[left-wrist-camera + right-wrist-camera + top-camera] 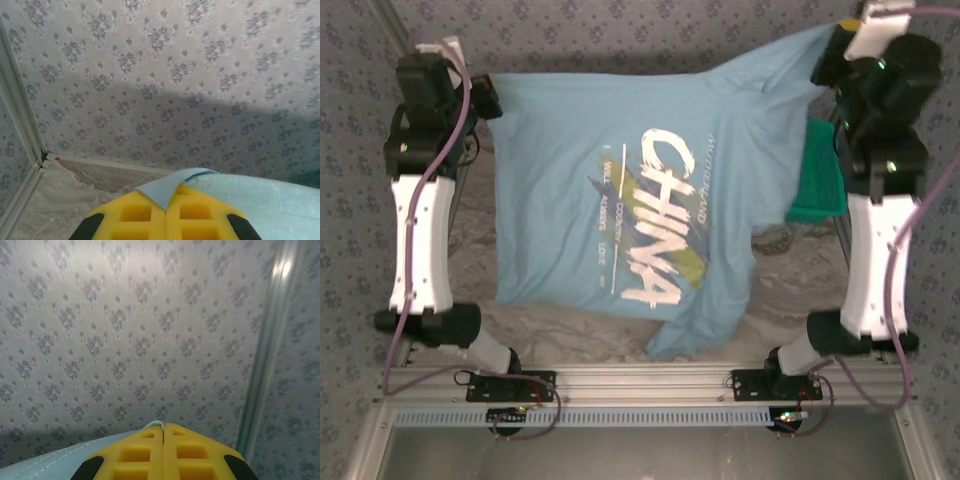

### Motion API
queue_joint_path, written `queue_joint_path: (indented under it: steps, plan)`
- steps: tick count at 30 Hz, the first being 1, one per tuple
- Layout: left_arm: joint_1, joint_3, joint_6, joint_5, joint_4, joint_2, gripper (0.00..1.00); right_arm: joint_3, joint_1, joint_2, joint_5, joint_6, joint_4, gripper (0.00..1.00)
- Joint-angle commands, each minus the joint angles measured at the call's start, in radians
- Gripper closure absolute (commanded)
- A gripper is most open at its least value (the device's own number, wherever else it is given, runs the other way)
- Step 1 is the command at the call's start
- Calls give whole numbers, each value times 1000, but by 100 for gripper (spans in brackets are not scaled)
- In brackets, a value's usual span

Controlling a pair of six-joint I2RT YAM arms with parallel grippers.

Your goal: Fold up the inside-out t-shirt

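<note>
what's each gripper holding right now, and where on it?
Both are shut on the light-blue cloth t-shirt, stretched between them: left gripper pinches a hemmed corner, right gripper a stitched edge at the opposite upper corner.

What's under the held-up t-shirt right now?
A teal basket pokes out past the right edge of the t-shirt, and pale table shows below the hem. The basket's left part and anything else beneath the cloth are covered.

Soft dim light, top cam blurry, shadow across wall, glare on rail
</note>
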Motion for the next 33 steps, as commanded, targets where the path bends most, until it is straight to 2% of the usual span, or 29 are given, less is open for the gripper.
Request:
queue_joint_path:
  steps: [1,5,8,13,19,25,29,33]
  plan:
    - [21,288,-21,59,-30,53,100,200,-10,54,-43,57,73,100]
    - [23,578,-33,118,-119,164,100,306,-8,98,-91,92,94,100]
    - [22,614,-39,142,-127,144,100,311,-8,72,-118,105,85,100]
    - [22,513,-54,179,-123,16,100,300,-7,1,-174,118,9,100]
    - [23,282,-48,167,-86,-214,100,237,-7,-148,-237,132,-118,100]
    - [22,37,-26,149,-72,-436,100,129,-6,-320,-221,100,-202,100]
    - [23,52,-9,110,-93,-458,100,114,-6,-359,-193,85,-207,100]
    - [22,66,-7,103,-93,-419,100,105,-7,-347,-164,68,-173,100]
